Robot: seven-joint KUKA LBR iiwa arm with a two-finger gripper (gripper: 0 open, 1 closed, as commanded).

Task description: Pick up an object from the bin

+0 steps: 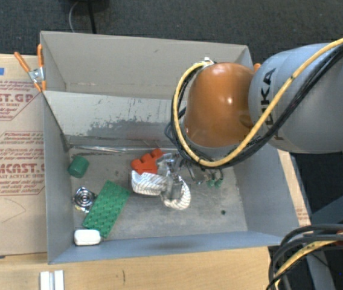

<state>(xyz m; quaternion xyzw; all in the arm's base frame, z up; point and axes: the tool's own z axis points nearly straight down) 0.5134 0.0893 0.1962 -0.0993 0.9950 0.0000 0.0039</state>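
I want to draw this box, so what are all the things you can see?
bin: 1, grey, middle
small block: 1, green, left side
metal knob: 1, silver, left, nearer the front
bumpy plate: 1, green, front left
little bar: 1, white, front left corner
toy piece: 1, orange-red, middle
rope bundle: 1, white, middle, under the gripper
tiny bit: 1, green, right of the rope bundle
gripper: 1, metal, over the rope bundle
arm: 1, grey and orange, from the right

Grey bin (129,110): green plate (106,207), white block (87,237), rope (159,189).
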